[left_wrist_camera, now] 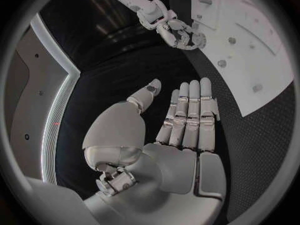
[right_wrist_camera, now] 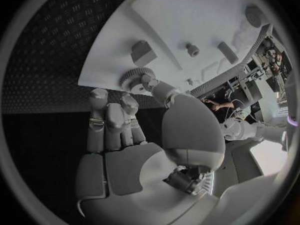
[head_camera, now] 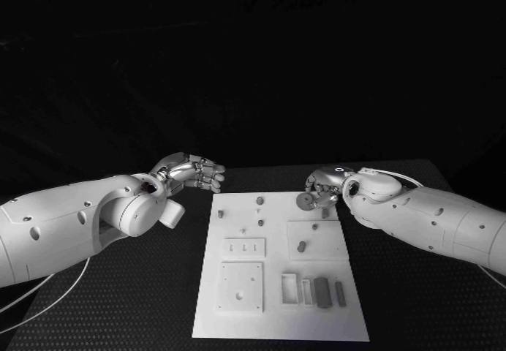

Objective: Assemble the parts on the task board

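The white task board (head_camera: 283,292) lies lengthwise mid-table (head_camera: 422,307), studded with small pegs and recessed blocks. At its 1 o'clock corner the right hand (head_camera: 325,189) is poised at a small toothed gear (head_camera: 306,199). At 11 o'clock the left hand (head_camera: 195,174) hovers, fingers straight, holding nothing.

In the head view's centre right, the silver right hand (head_camera: 325,186) covers part of the small round toothed grey gear (head_camera: 306,200) it reaches for on the flat white rectangular task board (head_camera: 243,322), whose tiny upper pegs (head_camera: 259,199) are too small to identify.
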